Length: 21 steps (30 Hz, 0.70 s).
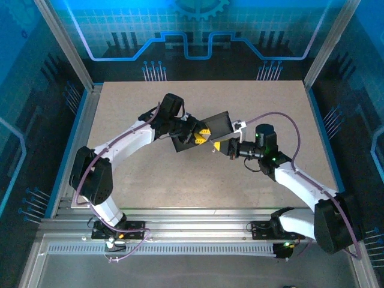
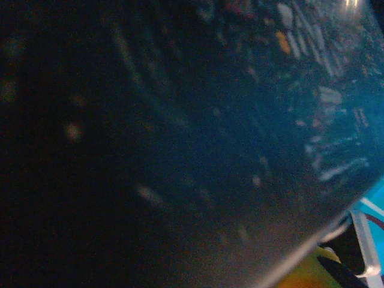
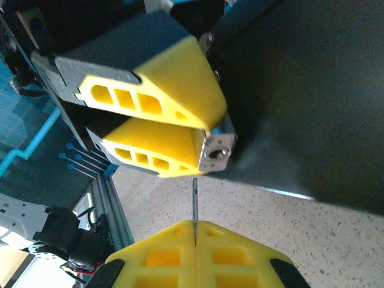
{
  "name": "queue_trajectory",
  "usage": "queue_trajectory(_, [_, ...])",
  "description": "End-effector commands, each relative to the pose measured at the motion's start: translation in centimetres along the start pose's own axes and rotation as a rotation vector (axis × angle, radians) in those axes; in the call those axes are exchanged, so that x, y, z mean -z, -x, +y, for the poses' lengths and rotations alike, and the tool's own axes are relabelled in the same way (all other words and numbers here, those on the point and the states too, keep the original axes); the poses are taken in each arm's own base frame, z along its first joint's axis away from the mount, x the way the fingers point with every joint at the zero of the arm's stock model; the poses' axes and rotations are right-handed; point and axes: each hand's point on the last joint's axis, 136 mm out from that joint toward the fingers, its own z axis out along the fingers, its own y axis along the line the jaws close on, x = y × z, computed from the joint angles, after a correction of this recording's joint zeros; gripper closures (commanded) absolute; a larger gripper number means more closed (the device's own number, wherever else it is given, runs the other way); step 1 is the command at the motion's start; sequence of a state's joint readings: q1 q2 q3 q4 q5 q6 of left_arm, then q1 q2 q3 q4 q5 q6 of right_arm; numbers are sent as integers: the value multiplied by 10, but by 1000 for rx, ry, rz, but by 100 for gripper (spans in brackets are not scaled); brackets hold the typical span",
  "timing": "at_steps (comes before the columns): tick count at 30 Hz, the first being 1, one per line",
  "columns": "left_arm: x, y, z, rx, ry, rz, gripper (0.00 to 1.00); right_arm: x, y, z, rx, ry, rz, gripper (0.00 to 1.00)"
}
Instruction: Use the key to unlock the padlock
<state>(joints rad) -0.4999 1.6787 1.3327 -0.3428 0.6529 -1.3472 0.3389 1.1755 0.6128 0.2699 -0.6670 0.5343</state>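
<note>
In the right wrist view, the right gripper (image 3: 195, 227) has its yellow fingers pressed together on the key (image 3: 194, 201). The thin silvery blade stands straight up out of the seam between them. Its tip stops just below a small silvery metal fitting (image 3: 217, 152), apart from it; I cannot tell if this is the padlock. The fitting sits at the tip of the left gripper (image 3: 211, 131), whose fingers stand a little apart, grip unclear. Beyond is the dark box (image 3: 300, 90), over the speckled surface (image 3: 288, 240).
</note>
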Motion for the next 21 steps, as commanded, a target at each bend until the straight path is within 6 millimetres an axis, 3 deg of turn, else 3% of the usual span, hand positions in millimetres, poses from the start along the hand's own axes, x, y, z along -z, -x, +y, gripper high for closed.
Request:
queue_trajectory(1, [22,-22,-39,-120,-145,41,100,4,17,10,75,17,-20,100])
queue_trajectory(21, [39,-26,-40,-118,-188,54,100,10,24,-1,103,-104,1,100])
